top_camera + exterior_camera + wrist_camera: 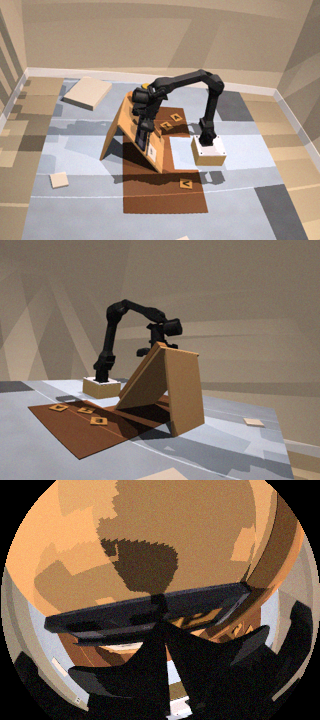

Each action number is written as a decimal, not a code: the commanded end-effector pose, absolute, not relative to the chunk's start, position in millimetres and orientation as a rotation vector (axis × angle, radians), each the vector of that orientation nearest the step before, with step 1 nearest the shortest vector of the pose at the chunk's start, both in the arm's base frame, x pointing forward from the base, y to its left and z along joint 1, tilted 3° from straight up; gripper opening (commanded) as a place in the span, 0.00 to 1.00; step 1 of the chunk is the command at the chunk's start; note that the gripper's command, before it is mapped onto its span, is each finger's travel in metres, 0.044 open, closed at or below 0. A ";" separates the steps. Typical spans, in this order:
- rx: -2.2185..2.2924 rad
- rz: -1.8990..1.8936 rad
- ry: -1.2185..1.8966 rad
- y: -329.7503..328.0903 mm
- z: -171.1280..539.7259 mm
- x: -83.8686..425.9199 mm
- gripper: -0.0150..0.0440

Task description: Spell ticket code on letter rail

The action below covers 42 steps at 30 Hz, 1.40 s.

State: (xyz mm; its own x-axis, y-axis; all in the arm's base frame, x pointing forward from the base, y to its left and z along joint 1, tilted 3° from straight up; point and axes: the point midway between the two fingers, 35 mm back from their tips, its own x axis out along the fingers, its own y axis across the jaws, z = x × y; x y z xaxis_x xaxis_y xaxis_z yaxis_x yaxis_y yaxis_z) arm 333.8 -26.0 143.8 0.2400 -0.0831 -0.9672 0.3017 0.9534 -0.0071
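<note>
The wooden board (158, 145) (186, 389) (200, 520) leans as an easel and carries the dark rail (141, 140) (100, 614). My gripper (147, 127) (161, 626) is shut and empty, its tips at the rail; the board hides them in the exterior view. An orange tile (202, 617) shows in the rail's right part, its letter unreadable. The ticket (152, 152) is below the rail, too blurred to read. Loose tiles lie flat: A (176, 117) (58, 407), T (166, 125) (86, 410), E (98, 420), and one like a V (185, 183).
A brown mat (144, 204) (77, 444) lies under the board and tiles. The arm's base box (209, 160) (98, 392) faces the board. A large beige block (87, 91), a small beige block (59, 180) (253, 422) and a yellow round thing (145, 86) stand around the board.
</note>
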 end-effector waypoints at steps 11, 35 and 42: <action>0.194 -0.260 1.304 -30.8 143.8 332.9 0.25; 0.194 -0.260 1.305 -28.0 152.3 320.9 0.25; 0.194 -0.260 1.306 -25.7 158.1 313.2 0.25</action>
State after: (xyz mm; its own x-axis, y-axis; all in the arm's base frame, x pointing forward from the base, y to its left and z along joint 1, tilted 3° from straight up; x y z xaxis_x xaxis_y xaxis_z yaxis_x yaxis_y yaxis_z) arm 317.4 -26.5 154.2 0.2375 -0.0755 -0.9684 0.2915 0.9566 -0.0030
